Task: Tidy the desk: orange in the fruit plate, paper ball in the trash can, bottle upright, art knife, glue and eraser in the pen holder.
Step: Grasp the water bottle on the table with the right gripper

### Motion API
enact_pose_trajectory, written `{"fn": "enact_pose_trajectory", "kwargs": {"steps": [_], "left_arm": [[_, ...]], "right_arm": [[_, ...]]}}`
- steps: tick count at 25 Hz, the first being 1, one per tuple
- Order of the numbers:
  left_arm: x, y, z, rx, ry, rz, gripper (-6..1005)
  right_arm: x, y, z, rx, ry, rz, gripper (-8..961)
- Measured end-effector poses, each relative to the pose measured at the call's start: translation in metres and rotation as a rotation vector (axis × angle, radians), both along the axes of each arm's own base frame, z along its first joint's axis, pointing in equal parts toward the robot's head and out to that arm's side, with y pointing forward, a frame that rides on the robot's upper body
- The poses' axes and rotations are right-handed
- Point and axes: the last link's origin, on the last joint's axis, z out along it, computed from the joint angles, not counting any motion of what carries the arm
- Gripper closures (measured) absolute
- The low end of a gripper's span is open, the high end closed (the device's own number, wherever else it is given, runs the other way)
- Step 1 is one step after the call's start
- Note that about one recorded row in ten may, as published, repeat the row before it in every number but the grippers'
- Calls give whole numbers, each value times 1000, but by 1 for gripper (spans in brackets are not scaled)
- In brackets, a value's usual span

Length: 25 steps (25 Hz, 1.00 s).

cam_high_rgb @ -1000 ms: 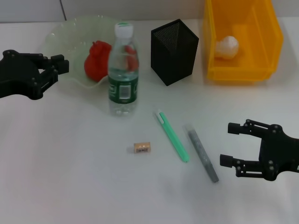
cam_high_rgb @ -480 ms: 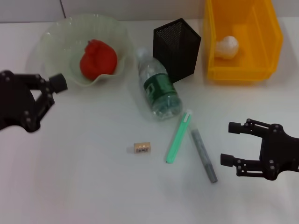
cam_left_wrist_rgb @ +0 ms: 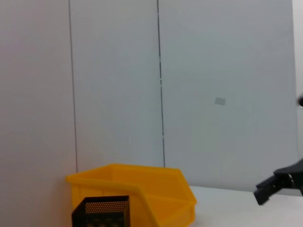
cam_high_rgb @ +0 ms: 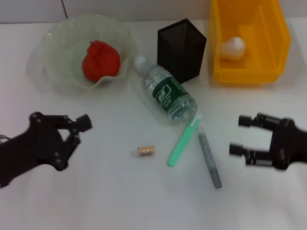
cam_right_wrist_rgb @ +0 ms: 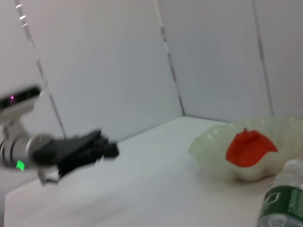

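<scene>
The bottle (cam_high_rgb: pixel 166 95) is lying on its side, its base touching the green pen (cam_high_rgb: pixel 183 142) and its cap near the pen holder (cam_high_rgb: pixel 182 50). I am holding my left gripper (cam_high_rgb: pixel 72 132) nearly closed and right gripper (cam_high_rgb: pixel 249 136) wide, both empty and clear of it. Rolling is the risk: nudging that round body could be sending it into the grey stick (cam_high_rgb: pixel 209 159) or eraser (cam_high_rgb: pixel 145 151), scattering them.
</scene>
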Motion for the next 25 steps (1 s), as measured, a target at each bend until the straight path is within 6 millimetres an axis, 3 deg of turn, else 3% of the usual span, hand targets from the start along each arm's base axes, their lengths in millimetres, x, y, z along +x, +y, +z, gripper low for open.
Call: {"fn": "enact_pose_trajectory", "kwargs": {"steps": [1, 2, 7, 8, 9, 12, 13, 14, 17, 18, 22, 23, 25], "left_arm": [[-7, -6, -24, 13, -6, -45, 967], [-7, -5, -32, 7, -16, -45, 955], [-9, 0, -40, -11, -41, -5, 898], [-9, 0, -40, -11, -41, -5, 887], [-11, -1, -41, -7, -37, 0, 875], [-12, -2, -41, -3, -33, 3, 841], [-12, -2, -41, -3, -33, 3, 829], [-13, -3, -41, -2, -32, 6, 818], [-15, -6, -46, -18, -43, 27, 697], [-15, -6, -46, -18, -43, 27, 656], [-17, -8, -47, -21, -43, 40, 380], [-17, -8, -47, -21, -43, 40, 347], [-18, -9, -46, -21, -43, 41, 282]], "right_arm": [[-3, 4, 4, -10, 5, -21, 111], [-7, 9, 9, -25, 6, -47, 111], [-37, 39, 34, -128, -185, -191, 111], [-60, 57, 42, -155, -303, -280, 111], [-60, 57, 42, -155, -303, -280, 112], [-98, 79, 46, -176, -440, -389, 112], [-124, 95, 46, -178, -520, -458, 112], [-124, 95, 46, -178, -520, -458, 112], [-161, 117, 36, -164, -630, -504, 112], [-180, 127, 24, -155, -693, -514, 112], [-197, 138, 5, -151, -746, -528, 112], [-204, 143, -8, -162, -763, -534, 112], [-206, 145, -13, -167, -768, -535, 112]]}}
